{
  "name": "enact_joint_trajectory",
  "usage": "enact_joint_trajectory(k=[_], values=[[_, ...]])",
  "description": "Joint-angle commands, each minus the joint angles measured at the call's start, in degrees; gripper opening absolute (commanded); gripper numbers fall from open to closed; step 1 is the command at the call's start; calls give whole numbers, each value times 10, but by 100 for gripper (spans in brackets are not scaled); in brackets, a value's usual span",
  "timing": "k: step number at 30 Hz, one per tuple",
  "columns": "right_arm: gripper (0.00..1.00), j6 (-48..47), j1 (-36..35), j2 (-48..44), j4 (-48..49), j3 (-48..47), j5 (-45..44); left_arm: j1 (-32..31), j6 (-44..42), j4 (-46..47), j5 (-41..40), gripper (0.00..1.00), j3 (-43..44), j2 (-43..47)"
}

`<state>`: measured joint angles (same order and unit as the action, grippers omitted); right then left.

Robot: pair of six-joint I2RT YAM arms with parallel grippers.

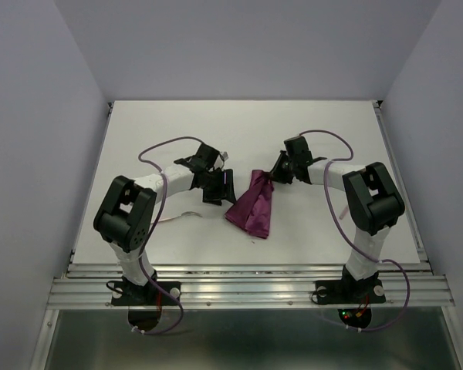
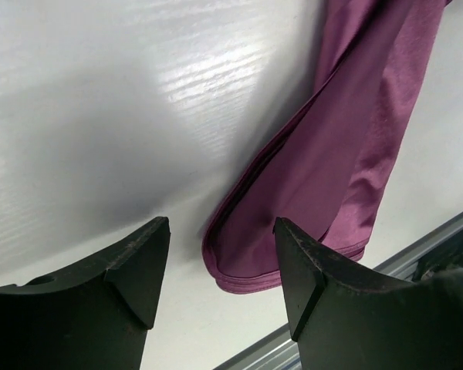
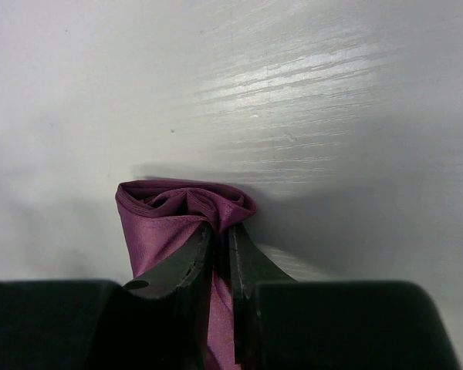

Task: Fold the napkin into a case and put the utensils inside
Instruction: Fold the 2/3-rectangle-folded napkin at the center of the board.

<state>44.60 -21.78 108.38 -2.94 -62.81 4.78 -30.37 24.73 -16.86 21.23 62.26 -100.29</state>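
The burgundy napkin lies in the middle of the table, folded into a narrow, long case shape that widens toward the front edge. My right gripper is at its far end, shut on a bunched corner of the napkin, with the cloth pinched between the fingers. My left gripper hovers just left of the napkin, open and holding nothing. In the left wrist view the napkin's rounded hem shows between and beyond the spread fingertips. A slim pale utensil lies by the left forearm, too small for detail.
A metal rail runs along the table's near edge and also shows in the left wrist view as the rail close to the napkin's hem. White walls enclose the table on three sides. Purple cables loop over both arms.
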Motion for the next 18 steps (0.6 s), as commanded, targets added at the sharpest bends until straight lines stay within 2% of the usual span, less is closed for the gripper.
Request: enact_joint_trajectory(k=[1, 5, 10, 11, 13, 14, 15, 17, 18], values=[[1, -9, 0, 12, -18, -8, -22, 2, 25, 64, 56, 67, -39, 26], [1, -9, 0, 12, -18, -8, -23, 2, 36, 89, 86, 65, -63, 17], [1, -8, 0, 12, -18, -8, -24, 2, 38, 103, 120, 49, -79, 7], [1, -8, 0, 11, -17, -7, -25, 2, 37, 103, 122, 43, -83, 11], [1, -7, 0, 11, -18, -7, -26, 2, 37, 100, 124, 39, -86, 17], [1, -7, 0, 11, -18, -7, -27, 2, 37, 100, 125, 34, -86, 19], [1, -7, 0, 11, -18, -7, -28, 2, 37, 97, 127, 24, -85, 22], [1, -3, 0, 10, -17, -7, -29, 2, 37, 94, 125, 15, -81, 26], [1, -2, 0, 10, -17, -6, -32, 2, 36, 88, 125, 7, -76, 27]])
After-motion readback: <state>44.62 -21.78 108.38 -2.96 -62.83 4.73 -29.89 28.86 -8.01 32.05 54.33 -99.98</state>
